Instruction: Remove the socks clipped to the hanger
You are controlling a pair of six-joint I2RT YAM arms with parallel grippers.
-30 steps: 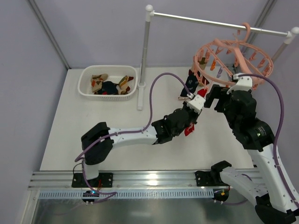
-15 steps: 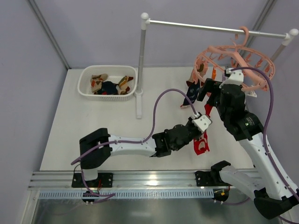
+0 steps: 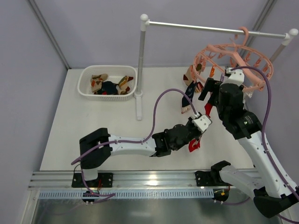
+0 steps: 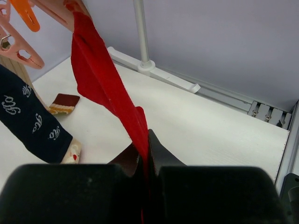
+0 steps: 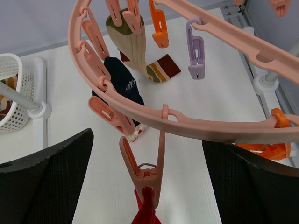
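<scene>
A red sock (image 4: 105, 88) is clamped between the closed fingers of the left gripper (image 4: 145, 154). Its top is held by a pink peg (image 5: 148, 175) of the salmon ring hanger (image 5: 196, 126). The right gripper (image 5: 149, 186) is spread wide and grips nothing. A navy sock (image 4: 32, 123) and a striped sock (image 5: 133, 44) are clipped alongside. The white table (image 4: 210, 126) is enclosed by lilac walls (image 3: 93, 32).

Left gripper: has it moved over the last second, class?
Yes. Against the white basket, which stays put, the left gripper has pulled back nearer, away from the hanger, shut on the red sock.
</scene>
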